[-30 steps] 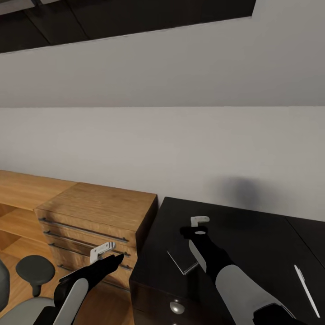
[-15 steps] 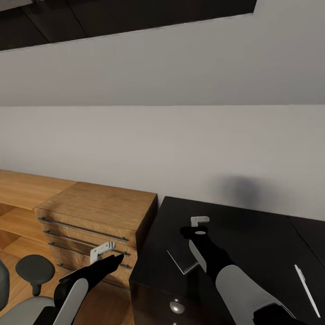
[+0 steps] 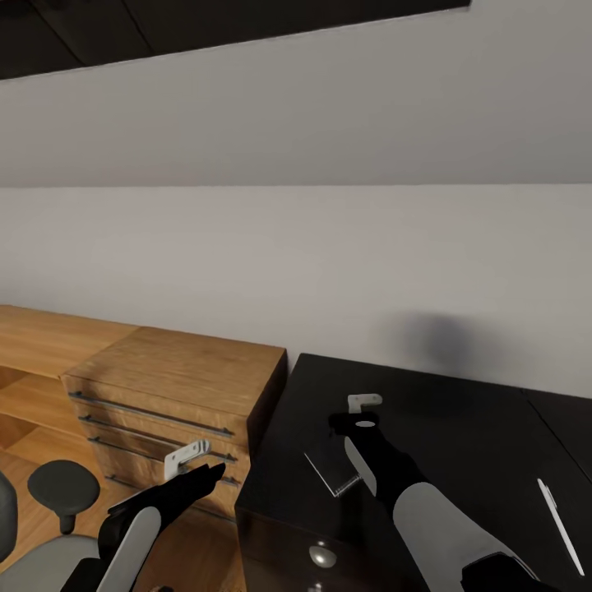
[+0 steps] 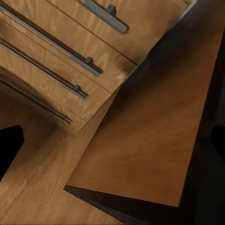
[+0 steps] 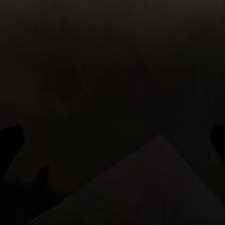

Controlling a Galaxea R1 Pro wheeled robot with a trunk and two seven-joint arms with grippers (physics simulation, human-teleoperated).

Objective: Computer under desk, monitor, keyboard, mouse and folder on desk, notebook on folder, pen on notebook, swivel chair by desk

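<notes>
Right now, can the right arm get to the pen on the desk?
Probably yes. The pen lies flat and alone on the black desk, to the right of the right gripper, with bare desktop between them. The arm already hangs over the desk, so nothing seen blocks a sideways reach.

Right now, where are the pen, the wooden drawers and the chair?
pen (image 3: 559, 526), head view, middle of its white barrel.
wooden drawers (image 3: 177, 374), head view, the top panel.
chair (image 3: 64, 487), head view, its dark round armrest pad.
</notes>
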